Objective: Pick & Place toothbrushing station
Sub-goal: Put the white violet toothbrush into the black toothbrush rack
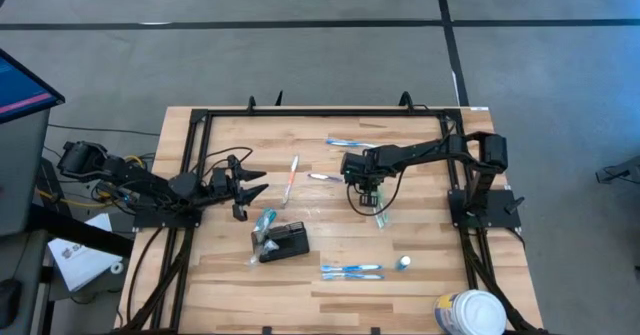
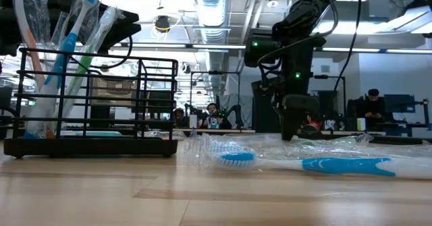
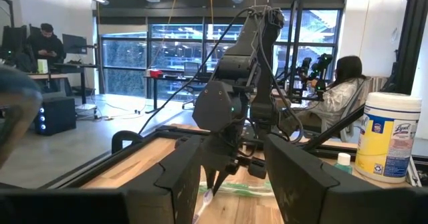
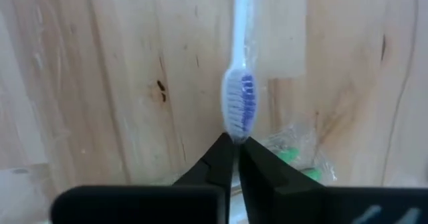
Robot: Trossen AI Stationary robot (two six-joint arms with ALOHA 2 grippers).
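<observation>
The toothbrushing station (image 1: 285, 242), a small black holder, is sitting near the table's (image 1: 440, 285) front centre w/ wrapped brushes leaning at its left side. Two blue toothbrushes (image 1: 352, 270) are lying just to its right. Further back, the right gripper (image 4: 235, 147) is being held tip-down, fingers pinched together on the head end of a wrapped blue-bristled toothbrush (image 4: 239, 97). The left gripper (image 1: 252, 182) is being held open, empty, at the table's left. A wipes tub (image 1: 470, 313) is standing at the front-right corner.
</observation>
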